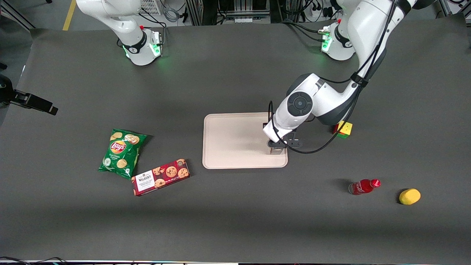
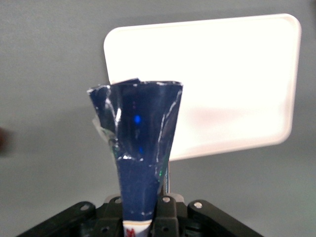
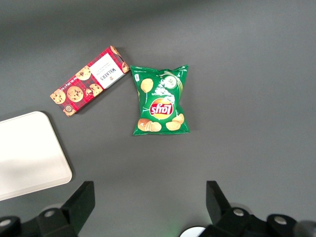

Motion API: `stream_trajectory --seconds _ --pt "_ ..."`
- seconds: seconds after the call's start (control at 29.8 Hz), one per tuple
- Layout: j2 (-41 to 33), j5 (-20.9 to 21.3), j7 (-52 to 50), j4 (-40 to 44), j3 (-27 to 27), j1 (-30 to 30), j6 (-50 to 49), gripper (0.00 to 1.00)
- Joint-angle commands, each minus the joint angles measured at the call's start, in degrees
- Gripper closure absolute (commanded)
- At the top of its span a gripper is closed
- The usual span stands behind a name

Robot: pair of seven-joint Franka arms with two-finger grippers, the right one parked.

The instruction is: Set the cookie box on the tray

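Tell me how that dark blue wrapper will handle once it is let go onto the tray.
The wrapper looks crumpled where the end effector pinches it, so probably thin and light. Held above the tray, its dented shape may tip rather than stand.

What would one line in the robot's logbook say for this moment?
gripper: shut on wrapper | position: over tray, at the edge toward the working arm | wrapper: held, crumpled, not released
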Motion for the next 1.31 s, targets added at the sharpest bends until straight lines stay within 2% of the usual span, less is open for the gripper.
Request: stream_trajectory --seconds 0.0,0.24,0.3,0.5,1.11,1.28 --pt "1.48 1.5 -2.27 1.99 0.36 -0.68 -0.55 1.0" --pt "3.06 5.72 -4.2 2.25 0.45 -0.59 -0.38 0.99" --pt "3.76 5.9 -5.34 2.96 0.45 -0.59 -0.47 0.81" --pt "4.3 5.9 -5.52 3.4 0.45 -0.59 -0.47 0.01" --pt "3.86 5.9 -5.26 3.4 0.36 -0.5 -0.64 0.0" --pt "1.58 5.72 -0.09 5.94 0.28 0.11 -3.97 0.0"
